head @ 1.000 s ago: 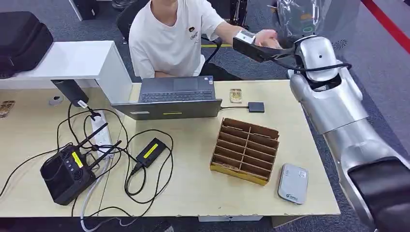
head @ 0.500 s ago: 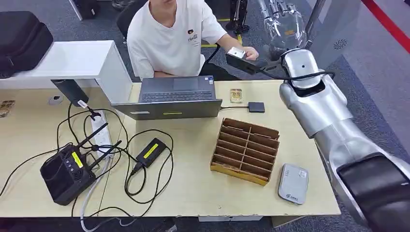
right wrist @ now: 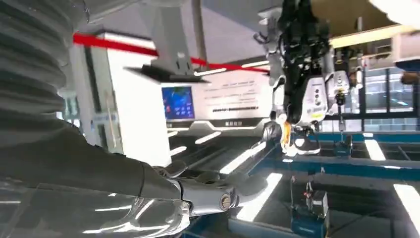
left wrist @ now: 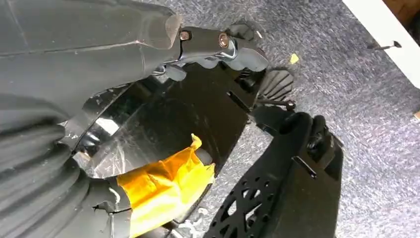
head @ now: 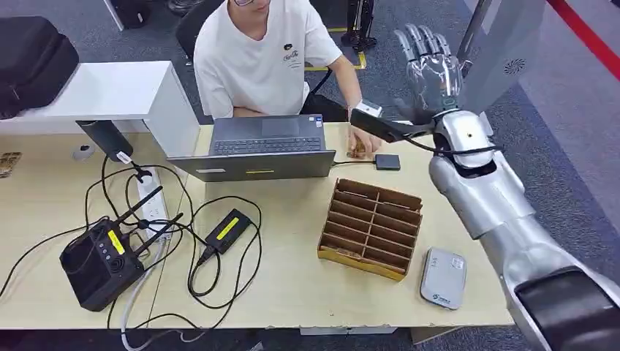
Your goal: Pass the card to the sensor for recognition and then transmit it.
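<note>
Right hand (head: 430,62) raised upright at 1 o'clock beyond the bench (head: 292,285), fingers spread, empty. Left hand (left wrist: 163,54) state indeterminate.

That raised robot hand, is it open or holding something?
Open. The right hand is raised beyond the table, its fingers spread apart with nothing between them.

I see a pale wood table (head: 307,292), a brown slotted box (head: 371,227) with yellow front edge, a grey laptop (head: 259,146) behind it, my silver right hand (head: 428,69), and a white shirt (head: 256,62).
</note>
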You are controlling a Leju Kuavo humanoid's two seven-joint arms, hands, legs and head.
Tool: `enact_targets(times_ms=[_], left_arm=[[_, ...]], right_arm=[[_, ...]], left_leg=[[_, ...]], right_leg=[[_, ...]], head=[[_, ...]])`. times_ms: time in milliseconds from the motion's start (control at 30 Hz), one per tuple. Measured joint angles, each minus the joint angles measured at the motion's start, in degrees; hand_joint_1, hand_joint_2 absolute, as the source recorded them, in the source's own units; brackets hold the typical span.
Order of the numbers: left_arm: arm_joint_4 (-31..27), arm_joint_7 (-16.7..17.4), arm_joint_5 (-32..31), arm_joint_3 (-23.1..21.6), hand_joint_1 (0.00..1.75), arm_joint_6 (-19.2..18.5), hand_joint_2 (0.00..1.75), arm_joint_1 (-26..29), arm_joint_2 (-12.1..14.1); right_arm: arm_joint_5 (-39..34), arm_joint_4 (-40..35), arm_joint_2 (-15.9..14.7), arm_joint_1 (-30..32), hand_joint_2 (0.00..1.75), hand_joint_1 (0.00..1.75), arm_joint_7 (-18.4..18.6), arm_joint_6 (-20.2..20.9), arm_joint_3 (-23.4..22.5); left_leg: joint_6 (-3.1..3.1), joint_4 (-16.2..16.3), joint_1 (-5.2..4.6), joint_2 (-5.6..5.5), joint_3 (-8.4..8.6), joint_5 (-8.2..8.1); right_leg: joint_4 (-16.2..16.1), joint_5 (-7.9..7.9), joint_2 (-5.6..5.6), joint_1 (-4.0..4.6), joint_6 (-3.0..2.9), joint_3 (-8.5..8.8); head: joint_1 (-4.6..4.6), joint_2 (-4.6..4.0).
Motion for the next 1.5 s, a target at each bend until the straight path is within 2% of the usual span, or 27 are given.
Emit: enact_targets(times_ms=[233, 367, 600, 633, 700, 800, 900, 1200, 1500], left_arm=[[-0.17, -0.81, 0.7, 2.53, 0.0, 0.65, 1.75, 3.13, 0.35], [-1.25, -1.33, 1.55, 3.36, 0.0, 1.18, 1.75, 4.57, 1.07], [-1.44, -1.33, 1.68, 3.43, 0.0, 1.25, 1.75, 4.77, 1.16], [-2.06, -1.4, 2.27, 3.74, 0.0, 1.46, 1.75, 5.31, 1.49], [-4.55, -2.03, 4.55, 4.11, 0.0, 3.06, 1.75, 7.23, 2.6], [-5.6, -2.12, 5.22, 4.11, 0.0, 3.54, 1.75, 7.81, 2.99], [-6.38, -2.14, 5.68, 4.11, 0.0, 3.71, 1.75, 8.21, 3.37], [-8.72, -2.27, 6.78, 4.11, 0.0, 4.74, 1.75, 9.34, 4.68], [-8.96, -2.56, 7.32, 3.91, 0.0, 4.83, 1.75, 8.81, 4.81]], right_arm=[[-6.31, -17.01, -5.72, 12.7, 1.75, 0.0, -2.6, 0.02, -4.43], [-7.34, -24.08, -8.2, 19.27, 1.75, 0.0, -4.24, 0.04, -7.26], [-7.38, -24.94, -8.55, 20.18, 1.75, 0.0, -4.48, 0.04, -7.56], [-7.51, -27.36, -9.49, 22.77, 1.75, 0.0, -5.2, -0.02, -8.44], [-7.56, -35.43, -11.8, 33.61, 1.75, 0.0, -8.02, -1.64, -11.45], [-7.3, -37.81, -12.37, 36.97, 1.75, 0.0, -8.61, -2.38, -12.26], [-7.06, -39.4, -12.91, 39.14, 1.75, 0.0, -9.0, -2.32, -12.7], [-7.73, -40.84, -15.69, 40.67, 1.75, 0.0, -9.55, 4.33, -12.48], [-7.27, -37.78, -15.91, 36.02, 1.75, 0.0, -7.65, 9.62, -9.04]], left_leg=[[0.01, 0.0, 0.0, -0.05, -0.03, -0.07], [0.02, -0.01, 0.0, -0.04, -0.07, -0.09], [0.02, -0.01, 0.0, -0.04, -0.07, -0.09], [0.02, -0.02, 0.0, -0.03, -0.06, -0.09], [0.02, -0.03, 0.0, -0.03, -0.07, -0.11], [0.0, -0.03, 0.0, -0.03, -0.07, -0.13], [0.0, -0.03, 0.0, -0.03, -0.07, -0.13], [0.0, -0.03, -0.01, -0.02, -0.09, -0.13], [0.0, -0.03, 0.0, -0.01, -0.08, -0.12]], right_leg=[[-0.03, -0.06, -0.07, 0.0, 0.02, 0.0], [-0.03, -0.07, -0.09, 0.0, 0.02, -0.02], [-0.03, -0.07, -0.09, 0.0, 0.02, -0.02], [-0.03, -0.08, -0.07, 0.0, 0.01, -0.02], [-0.02, -0.13, -0.09, 0.0, 0.01, -0.02], [-0.02, -0.14, -0.09, 0.0, 0.03, -0.02], [-0.02, -0.14, -0.09, 0.0, 0.03, -0.01], [-0.02, -0.14, -0.09, 0.0, 0.03, 0.0], [0.0, -0.14, -0.08, 0.0, 0.03, 0.01]], head=[[0.0, 0.0], [0.0, 0.0], [0.0, 0.0], [0.0, 0.0], [0.0, 0.0], [0.0, 0.0], [0.0, 0.0], [0.02, 0.0], [0.0, 0.0]])
